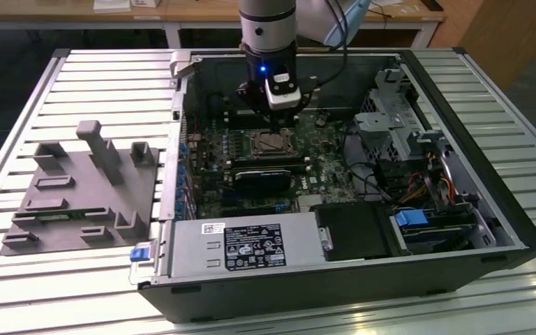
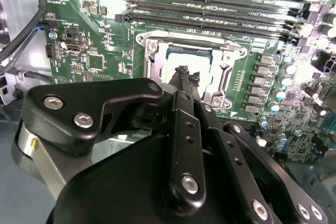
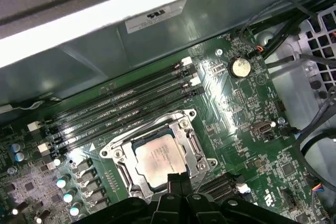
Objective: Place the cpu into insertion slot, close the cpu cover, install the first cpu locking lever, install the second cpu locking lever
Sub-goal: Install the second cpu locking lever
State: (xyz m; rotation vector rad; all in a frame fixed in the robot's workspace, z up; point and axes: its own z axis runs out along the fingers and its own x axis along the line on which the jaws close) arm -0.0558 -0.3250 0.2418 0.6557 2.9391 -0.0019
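The cpu (image 3: 157, 157), a small square chip with a silver-grey top, lies in the insertion slot (image 1: 270, 143) on the green board inside the open computer case. The cpu cover (image 3: 194, 145), a thin silver frame, lies flat around it, and the chip shows through its window. My gripper (image 2: 186, 73) is shut with nothing between its black fingers. Its tips hang just above the socket's edge, over the cpu (image 2: 190, 59). In the exterior view the gripper (image 1: 275, 124) points straight down at the slot. I cannot make out how the locking levers stand.
Long black memory slots (image 3: 121, 106) run beside the socket. A black block (image 1: 266, 178) sits just in front of it, with the grey power-supply box (image 1: 240, 244) nearer the case front. A drive cage and cables (image 1: 393, 129) fill the exterior view's right. A grey fixture (image 1: 82, 188) lies outside the case.
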